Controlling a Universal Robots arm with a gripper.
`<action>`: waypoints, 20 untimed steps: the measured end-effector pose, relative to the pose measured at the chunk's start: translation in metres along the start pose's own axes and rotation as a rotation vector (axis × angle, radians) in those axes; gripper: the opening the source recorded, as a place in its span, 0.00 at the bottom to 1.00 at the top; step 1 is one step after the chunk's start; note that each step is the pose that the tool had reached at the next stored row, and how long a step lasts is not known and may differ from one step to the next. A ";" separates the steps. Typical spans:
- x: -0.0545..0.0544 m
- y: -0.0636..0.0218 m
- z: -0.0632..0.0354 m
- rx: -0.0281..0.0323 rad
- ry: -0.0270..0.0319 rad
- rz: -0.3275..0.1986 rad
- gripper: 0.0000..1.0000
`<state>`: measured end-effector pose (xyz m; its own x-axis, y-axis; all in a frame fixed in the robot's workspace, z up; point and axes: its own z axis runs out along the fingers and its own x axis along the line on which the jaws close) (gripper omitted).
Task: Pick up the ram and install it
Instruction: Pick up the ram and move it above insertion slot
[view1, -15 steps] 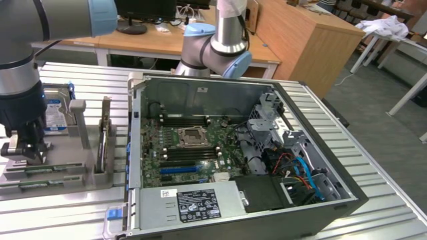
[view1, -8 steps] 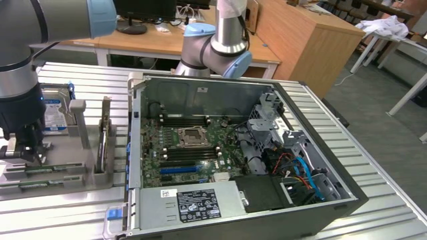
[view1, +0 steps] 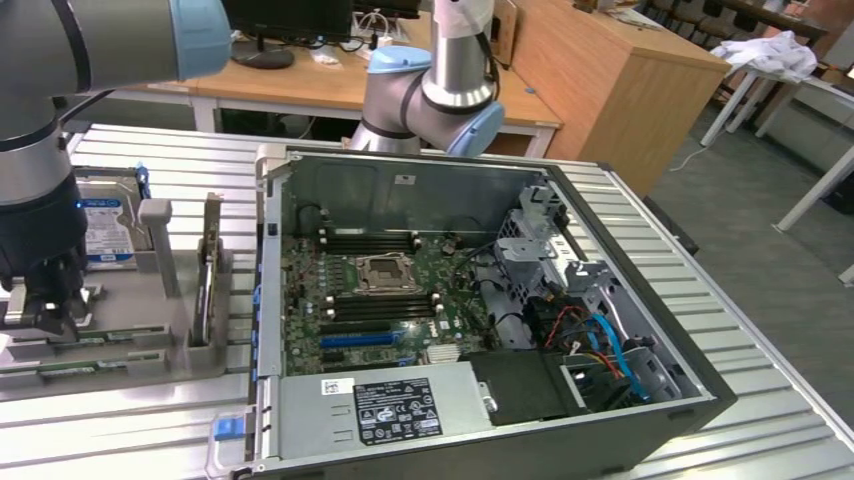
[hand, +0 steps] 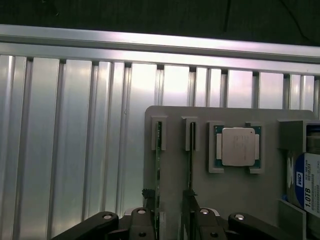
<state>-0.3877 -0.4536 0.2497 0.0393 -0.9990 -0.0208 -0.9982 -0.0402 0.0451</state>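
— Green board first: where is the ram (hand: 159, 165) being kept?
— It is being held on its long edge in a slot of the grey fixture (hand: 172, 117), which is lying on the ribbed metal table (hand: 75, 150), at the exterior view's left of the open computer case (view1: 667, 410). A second stick (hand: 191, 160) is being kept parallel and just beside it, on the side of the processor (hand: 238, 146).
— Which step is being worked on?
— The pick-up, by the look of it. The gripper (hand: 168, 210) is being held over the two sticks with its fingers part open and nothing gripped. Nothing is being installed yet.
— What is being asked of the next move?
— Probably a straight descent, so that one thin stick alone is being straddled, then a clamp on its flat faces.
— And its long axis?
— It is being kept along the slot, running from under the gripper to the fixture's rim, thin edge facing the wrist camera. Judged from outside, it is lying roughly across, one end toward the case.
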 end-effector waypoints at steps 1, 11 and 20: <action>0.001 0.0001 0.0000 0.0000 0.0000 0.000 0.36; 0.003 0.0002 0.0008 0.0002 -0.0002 0.000 0.36; 0.004 -0.0002 0.0086 0.0012 0.0001 0.000 0.36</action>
<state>-0.3878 -0.4577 0.2410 0.0393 -0.9990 -0.0207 -0.9982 -0.0402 0.0439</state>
